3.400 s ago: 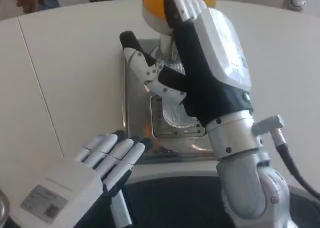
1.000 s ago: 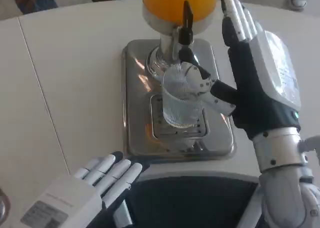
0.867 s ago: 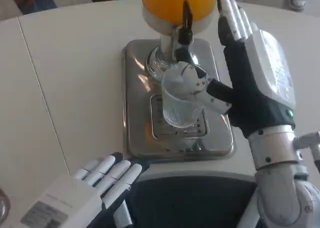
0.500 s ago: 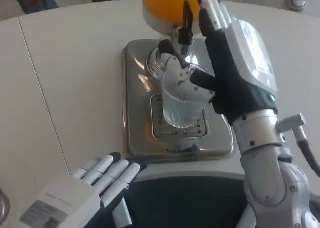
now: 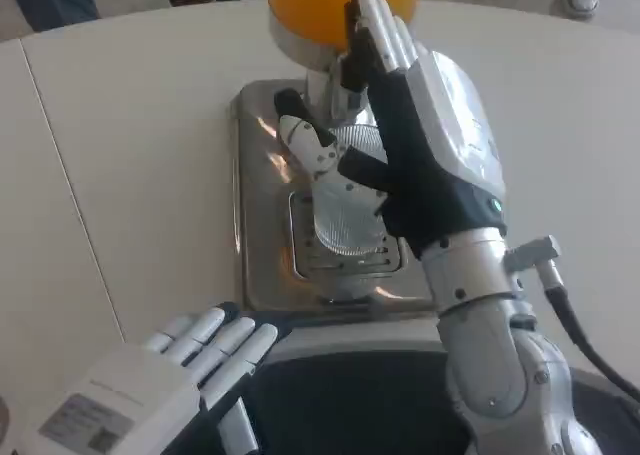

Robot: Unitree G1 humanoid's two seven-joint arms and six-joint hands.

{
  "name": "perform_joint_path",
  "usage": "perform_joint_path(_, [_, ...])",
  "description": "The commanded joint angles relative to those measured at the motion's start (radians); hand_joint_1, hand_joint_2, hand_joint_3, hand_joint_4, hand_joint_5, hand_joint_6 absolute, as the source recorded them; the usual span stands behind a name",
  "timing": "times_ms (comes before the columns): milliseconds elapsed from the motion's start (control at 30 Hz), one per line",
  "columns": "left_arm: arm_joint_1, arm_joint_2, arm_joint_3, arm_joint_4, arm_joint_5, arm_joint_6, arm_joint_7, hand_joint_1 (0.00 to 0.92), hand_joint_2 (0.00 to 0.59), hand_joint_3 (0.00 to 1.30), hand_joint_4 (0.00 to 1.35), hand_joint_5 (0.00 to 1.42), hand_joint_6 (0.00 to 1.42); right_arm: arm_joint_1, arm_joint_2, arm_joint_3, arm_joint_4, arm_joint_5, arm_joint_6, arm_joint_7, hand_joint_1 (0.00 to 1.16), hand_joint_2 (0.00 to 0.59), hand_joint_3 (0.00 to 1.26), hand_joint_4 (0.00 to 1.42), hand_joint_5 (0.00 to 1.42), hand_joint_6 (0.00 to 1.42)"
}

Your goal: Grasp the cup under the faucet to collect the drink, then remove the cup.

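While my right hand [image 5: 420, 165] is at the faucet above the ribbed clear cup [image 5: 343, 215], thumb in the air above it, no grasp yet. Cup upright, mouth up, on the steel drip tray [image 5: 262, 265] beneath the faucet. Left hand [image 5: 150, 385] hovers flat, fingers apart.

No readable text; label on the left hand [image 5: 120, 400] too blurred

My right hand [image 5: 425, 160] has a white back over black, its fingers white and black. The cup [image 5: 340, 210] is clear and ribbed. Behind it an orange tank [image 5: 310, 0] tops a shiny steel base [image 5: 255, 195] on the white table [image 5: 140, 125].
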Motion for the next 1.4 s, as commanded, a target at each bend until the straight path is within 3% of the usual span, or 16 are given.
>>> perform_joint_path(33, [0.010, 0.010, -0.007, 0.014, 0.005, 0.004, -0.014, 0.079, 0.105, 0.00, 0.00, 0.00, 0.08, 0.018, 0.001, 0.035, 0.049, 0.026, -0.034, -0.002, 0.47, 0.447, 0.01, 0.00, 0.00, 0.00])
perform_joint_path(300, [0.002, 0.013, -0.006, 0.028, -0.003, 0.005, -0.015, 0.077, 0.105, 0.00, 0.00, 0.00, 0.08, -0.020, -0.010, 0.050, 0.107, 0.029, -0.042, -0.001, 0.47, 0.447, 0.01, 0.00, 0.00, 0.00])
perform_joint_path(700, [-0.020, 0.015, -0.014, 0.059, -0.011, 0.006, -0.019, 0.077, 0.105, 0.00, 0.00, 0.00, 0.08, -0.080, -0.020, 0.112, 0.123, -0.051, 0.056, 0.073, 0.47, 0.445, 0.01, 0.00, 0.00, 0.00])
perform_joint_path(1000, [-0.044, 0.011, -0.022, 0.089, -0.023, 0.015, -0.022, 0.073, 0.104, 0.00, 0.00, 0.00, 0.08, -0.115, -0.014, 0.145, 0.145, -0.083, 0.092, 0.098, 0.46, 0.444, 0.01, 0.00, 0.00, 0.00])
perform_joint_path(1233, [-0.090, -0.023, -0.042, 0.098, -0.128, 0.103, -0.075, 0.060, 0.098, 0.00, 0.00, 0.00, 0.10, -0.123, -0.023, 0.144, 0.162, -0.084, 0.085, 0.093, 0.45, 0.444, 0.00, 0.00, 0.00, 0.00])
perform_joint_path(1400, [-0.131, -0.072, -0.054, 0.091, -0.216, 0.186, -0.096, 0.057, 0.097, 0.00, 0.00, 0.01, 0.13, -0.122, -0.029, 0.140, 0.163, -0.081, 0.085, 0.093, 0.45, 0.444, 0.00, 0.00, 0.00, 0.00])
